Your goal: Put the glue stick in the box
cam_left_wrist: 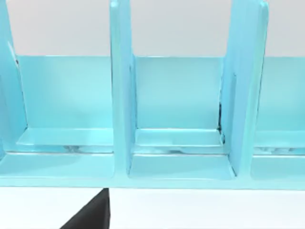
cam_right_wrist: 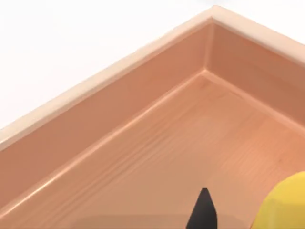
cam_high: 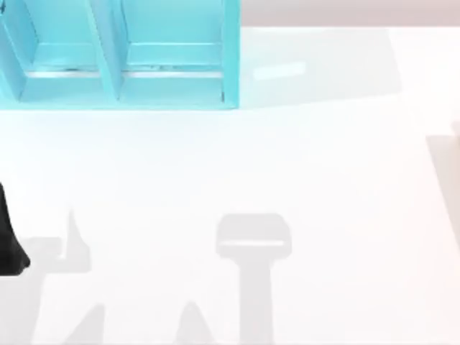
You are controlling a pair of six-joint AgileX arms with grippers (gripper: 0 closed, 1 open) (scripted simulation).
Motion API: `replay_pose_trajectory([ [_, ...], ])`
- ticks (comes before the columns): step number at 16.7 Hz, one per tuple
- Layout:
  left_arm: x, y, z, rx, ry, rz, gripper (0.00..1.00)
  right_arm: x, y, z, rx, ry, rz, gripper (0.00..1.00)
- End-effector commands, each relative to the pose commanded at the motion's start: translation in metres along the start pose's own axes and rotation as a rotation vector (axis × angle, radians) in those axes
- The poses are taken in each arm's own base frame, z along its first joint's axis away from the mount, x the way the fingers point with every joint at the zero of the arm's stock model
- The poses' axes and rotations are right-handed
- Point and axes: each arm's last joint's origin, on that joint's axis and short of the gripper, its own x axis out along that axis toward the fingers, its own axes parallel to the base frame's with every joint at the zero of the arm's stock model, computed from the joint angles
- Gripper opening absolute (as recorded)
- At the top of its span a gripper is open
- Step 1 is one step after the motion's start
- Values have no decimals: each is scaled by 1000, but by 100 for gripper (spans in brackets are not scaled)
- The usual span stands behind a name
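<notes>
One corner of the wooden box [cam_right_wrist: 157,157] lay beneath the right gripper [cam_right_wrist: 224,214], which appeared to clasp the glue stick [cam_right_wrist: 283,202] just above the box floor; the grasp itself could not be confirmed. Releasing low, clear of the walls, seemed wisest. The left gripper [cam_left_wrist: 90,212] idled at the table's left, facing the teal organizer [cam_high: 115,57].
</notes>
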Motion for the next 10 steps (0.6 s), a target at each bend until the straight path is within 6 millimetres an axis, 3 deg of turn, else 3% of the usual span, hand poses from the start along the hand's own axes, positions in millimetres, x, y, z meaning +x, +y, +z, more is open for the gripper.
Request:
replay_pose_trajectory([
  [6,0,0,0,0,0,0,100,1,0,0,3,0,3,0],
  [10,0,0,0,0,0,0,100,21,1,-1,8,1,20,0],
])
